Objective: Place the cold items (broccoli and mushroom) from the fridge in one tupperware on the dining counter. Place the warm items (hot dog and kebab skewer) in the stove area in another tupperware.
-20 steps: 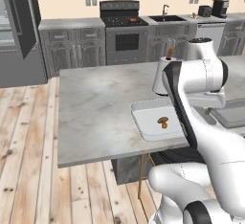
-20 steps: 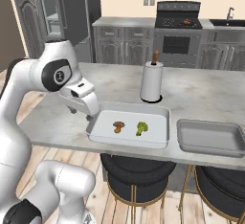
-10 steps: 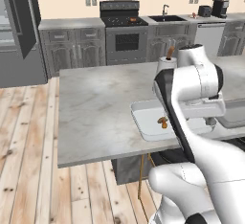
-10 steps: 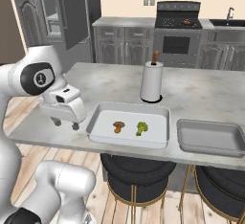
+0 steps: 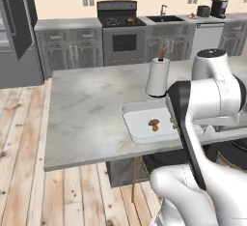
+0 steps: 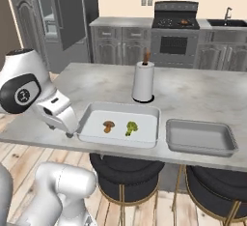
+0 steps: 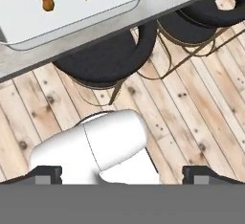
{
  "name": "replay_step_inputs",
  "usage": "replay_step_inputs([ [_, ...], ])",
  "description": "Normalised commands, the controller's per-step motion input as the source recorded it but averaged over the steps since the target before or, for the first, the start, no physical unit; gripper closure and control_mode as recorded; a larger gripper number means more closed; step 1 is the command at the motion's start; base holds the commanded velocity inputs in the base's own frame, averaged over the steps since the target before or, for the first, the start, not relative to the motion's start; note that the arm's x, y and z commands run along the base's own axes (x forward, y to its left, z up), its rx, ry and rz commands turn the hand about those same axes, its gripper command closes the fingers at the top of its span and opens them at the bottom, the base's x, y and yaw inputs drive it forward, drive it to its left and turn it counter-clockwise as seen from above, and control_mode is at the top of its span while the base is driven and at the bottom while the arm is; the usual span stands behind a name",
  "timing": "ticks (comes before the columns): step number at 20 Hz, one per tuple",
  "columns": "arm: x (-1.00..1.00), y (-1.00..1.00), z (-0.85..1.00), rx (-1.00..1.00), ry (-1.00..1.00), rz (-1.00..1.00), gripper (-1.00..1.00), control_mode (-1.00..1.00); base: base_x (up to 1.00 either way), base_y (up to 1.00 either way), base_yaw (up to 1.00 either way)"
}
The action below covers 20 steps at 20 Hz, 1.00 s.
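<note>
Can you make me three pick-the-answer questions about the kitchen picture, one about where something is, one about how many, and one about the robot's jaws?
1. Where is the mushroom?
A. in the white tupperware
B. on the stove
C. on the floor

2. How many foods lie in the white tupperware?
A. none
B. two
C. five

3. How are the robot's jaws?
A. shut on the broccoli
B. shut on a spoon
C. open, holding nothing

Answers:
1 A, it lies beside the broccoli inside the tupperware.
2 B, just mushroom and broccoli.
3 C, the gripper tips stand wide apart with nothing between.

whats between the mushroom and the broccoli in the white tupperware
Nothing: bare tray floor separates the mushroom and the broccoli in the white tupperware, seen in the right base view.
</note>
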Motion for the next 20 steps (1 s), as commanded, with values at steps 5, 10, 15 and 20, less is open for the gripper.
replay_step_inputs([
  [5, 0.0, 0.0, 0.0, 0.0, 0.0, 0.0, -1.0, 1.0, -0.2, -1.0, -0.04],
  [10, 0.0, 0.0, 0.0, 0.0, 0.0, 0.0, -1.0, 1.0, -0.39, -1.0, -0.07],
  [15, 0.0, 0.0, 0.0, 0.0, 0.0, 0.0, -1.0, 1.0, -0.31, -1.0, -0.08],
  [20, 0.0, 0.0, 0.0, 0.0, 0.0, 0.0, -1.0, 1.0, -0.14, -1.0, -0.04],
])
